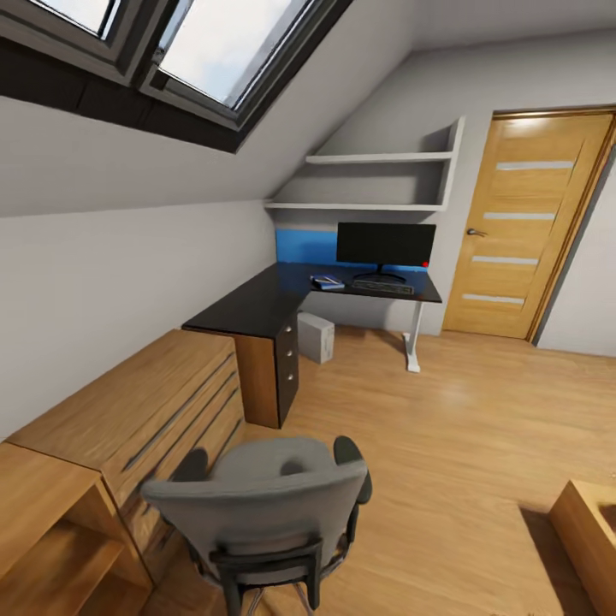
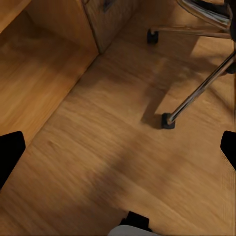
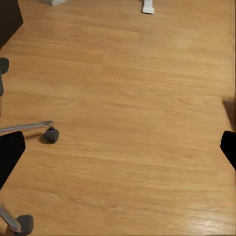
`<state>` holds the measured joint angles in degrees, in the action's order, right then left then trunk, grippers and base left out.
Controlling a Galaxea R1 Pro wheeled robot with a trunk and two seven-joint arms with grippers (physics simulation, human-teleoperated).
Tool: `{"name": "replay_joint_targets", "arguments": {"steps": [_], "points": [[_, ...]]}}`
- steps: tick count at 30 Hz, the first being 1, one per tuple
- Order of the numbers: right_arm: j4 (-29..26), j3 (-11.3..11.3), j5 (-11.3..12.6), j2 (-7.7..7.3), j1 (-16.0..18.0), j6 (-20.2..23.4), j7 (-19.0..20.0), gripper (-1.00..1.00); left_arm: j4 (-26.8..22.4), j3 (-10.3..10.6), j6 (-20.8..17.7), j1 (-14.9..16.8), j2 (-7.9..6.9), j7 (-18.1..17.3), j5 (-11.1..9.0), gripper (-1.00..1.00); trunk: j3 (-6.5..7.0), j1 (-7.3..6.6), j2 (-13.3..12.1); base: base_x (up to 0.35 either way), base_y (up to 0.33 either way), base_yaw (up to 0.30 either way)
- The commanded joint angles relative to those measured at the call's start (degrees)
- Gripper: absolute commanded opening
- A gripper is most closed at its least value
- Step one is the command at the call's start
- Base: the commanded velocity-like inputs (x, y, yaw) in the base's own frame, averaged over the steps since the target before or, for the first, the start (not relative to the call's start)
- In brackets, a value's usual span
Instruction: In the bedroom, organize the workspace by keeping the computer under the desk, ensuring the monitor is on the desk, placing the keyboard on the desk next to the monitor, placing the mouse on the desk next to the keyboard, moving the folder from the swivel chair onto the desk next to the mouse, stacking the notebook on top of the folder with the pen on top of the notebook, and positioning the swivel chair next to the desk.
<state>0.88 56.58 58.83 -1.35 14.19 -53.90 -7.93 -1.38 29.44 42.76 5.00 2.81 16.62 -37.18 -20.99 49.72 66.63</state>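
Facing far corner of bedroom: glossy black L-shaped tabletop (image 1: 257, 304) w/ wide black flat monitor (image 1: 385, 244) on it, slim black keyboard (image 1: 382, 286) just in front of the stand, flat blue folder (image 1: 327, 281) beside it. Light grey computer tower (image 1: 315, 337) on floor under tabletop. Grey upholstered swivel chair (image 1: 274, 505) close to camera, well apart from tabletop, next to light wooden drawer unit (image 1: 145, 402). Both wrist views: wood floor (image 3: 137, 123), chrome chair legs, casters (image 2: 168, 121); left fingers (image 2: 10, 152) and right fingers (image 3: 10, 152) spread wide, holding nothing
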Motion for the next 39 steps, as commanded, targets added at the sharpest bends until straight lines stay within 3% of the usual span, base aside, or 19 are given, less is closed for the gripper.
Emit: {"name": "replay_joint_targets", "arguments": {"steps": [1,24,39], "points": [[0.09,0.48,-0.21,0.03,0.05,-0.06,-0.60,1.00,-0.03,0.48,0.04,0.01,0.00,0.52,-0.04,1.00,-0.06,0.02,0.04,0.159,0.135,-0.300],[0.09,0.55,-0.21,0.03,0.05,-0.06,-0.60,1.00,-0.03,0.44,0.04,0.01,0.00,0.52,-0.09,1.00,-0.06,0.02,0.04,0.021,0.019,-0.297],[0.09,0.47,-0.08,0.12,0.05,0.00,-0.69,1.00,-0.03,0.44,0.04,0.01,0.01,0.52,-0.08,1.00,-0.06,0.02,0.04,-0.173,0.212,-0.052]]}}
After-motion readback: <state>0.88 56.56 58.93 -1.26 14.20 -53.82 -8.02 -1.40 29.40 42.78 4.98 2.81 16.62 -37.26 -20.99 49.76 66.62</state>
